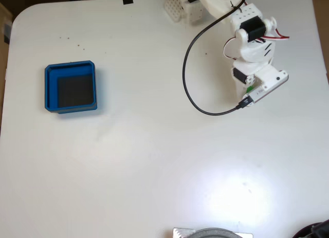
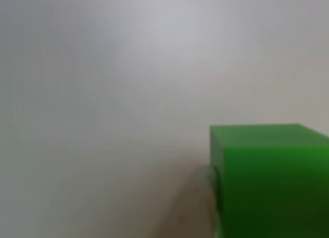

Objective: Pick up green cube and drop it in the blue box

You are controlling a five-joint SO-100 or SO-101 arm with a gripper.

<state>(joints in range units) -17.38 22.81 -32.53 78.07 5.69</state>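
White arm (image 1: pixel 252 40) reaches down at the right of the white table (image 1: pixel 154 161) in the fixed view, black cable (image 1: pixel 191 89) looping off its wrist. Small bright green cube (image 1: pixel 250 89) peeks out as a sliver under the wrist; gripper beneath the arm, the claw clamped on the cube. Shallow square blue tray with dark floor (image 1: pixel 50 89) sits well apart at the left. In the other view the cube (image 2: pixel 270 179) looms blurry at lower right against the pale surface.
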